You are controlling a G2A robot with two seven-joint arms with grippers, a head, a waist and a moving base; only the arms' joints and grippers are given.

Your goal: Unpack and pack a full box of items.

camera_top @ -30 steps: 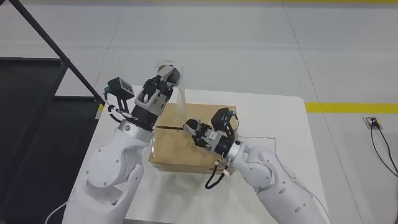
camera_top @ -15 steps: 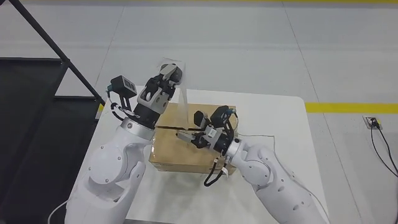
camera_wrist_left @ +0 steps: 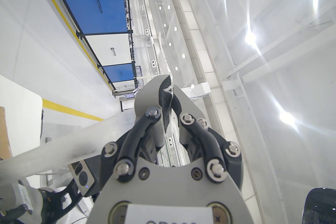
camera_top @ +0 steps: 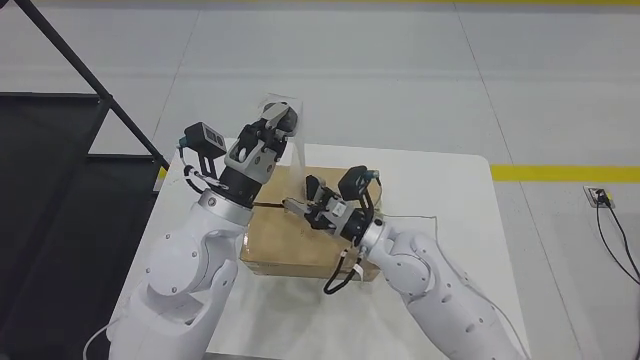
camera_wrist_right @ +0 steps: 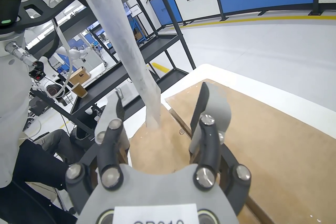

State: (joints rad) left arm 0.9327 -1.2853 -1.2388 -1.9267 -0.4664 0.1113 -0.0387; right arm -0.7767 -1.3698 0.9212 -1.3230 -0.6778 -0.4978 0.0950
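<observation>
A white tabletop (camera_top: pixel 450 190) carries a brown cardboard box (camera_top: pixel 290 245), which sits at the middle of the surface with its top flaps folded down and a seam running across the lid. To the left of the tabletop stands a black shelving rack (camera_top: pixel 60 210), and a yellow floor line (camera_top: pixel 565 173) runs off to the right.

Held by the left pincer is a long translucent white strip (camera_wrist_right: pixel 118 33), leaning toward the far left. Its lower end is over the cardboard near the seam on the far-left part of the lid. From these angles it is hard to tell whether that end is stuck to the surface or hangs free, and the strip may be tape or plastic film.

The left pincer (camera_wrist_left: pixel 170 88) is raised above the far-left corner of the box, its fingers pressed tight together on the upper end of the strip, a thin edge of which pokes out past the fingertips.

The right pincer (camera_wrist_right: pixel 160 96) hovers low over the lid near the seam with its fingers spread wide. One finger stands on either side of the strip's lower end, neither touching it, and it holds nothing.
</observation>
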